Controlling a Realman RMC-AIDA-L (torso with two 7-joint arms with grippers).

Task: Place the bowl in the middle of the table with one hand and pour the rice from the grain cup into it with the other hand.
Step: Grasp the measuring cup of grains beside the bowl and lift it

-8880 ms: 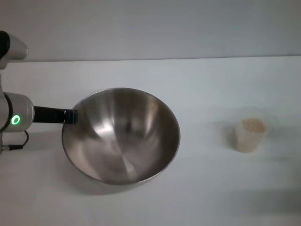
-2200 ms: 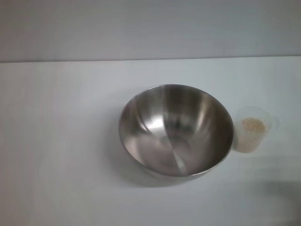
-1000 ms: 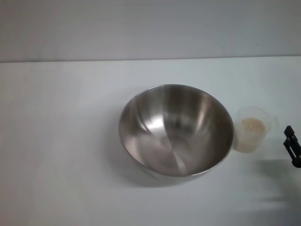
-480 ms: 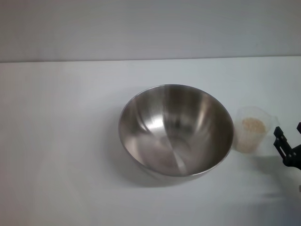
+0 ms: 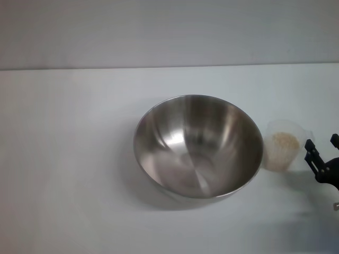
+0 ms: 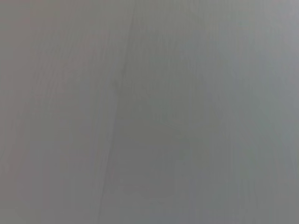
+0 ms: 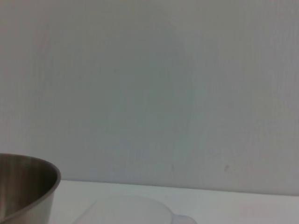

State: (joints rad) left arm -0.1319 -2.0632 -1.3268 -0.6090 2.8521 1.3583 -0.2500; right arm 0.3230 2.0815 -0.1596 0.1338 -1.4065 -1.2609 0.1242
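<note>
The bowl (image 5: 198, 145), a large shiny steel one, stands empty near the middle of the white table (image 5: 69, 159). The grain cup (image 5: 286, 151), clear plastic, stands upright just right of the bowl and almost touches it. Rice (image 5: 285, 142) fills most of it. My right gripper (image 5: 322, 149) enters at the right edge, a little right of the cup, open and empty, apart from the cup. The right wrist view shows the bowl's rim (image 7: 28, 179) and the cup's rim (image 7: 126, 210) low in the picture. My left gripper is out of view.
A plain grey wall (image 5: 169, 32) rises behind the table's far edge. The left wrist view shows only a flat grey surface. Bare tabletop lies left of and in front of the bowl.
The left arm brought the bowl rightward to beside the cup, then left the view. Over the last second my right gripper has come in from the right edge toward the cup.
</note>
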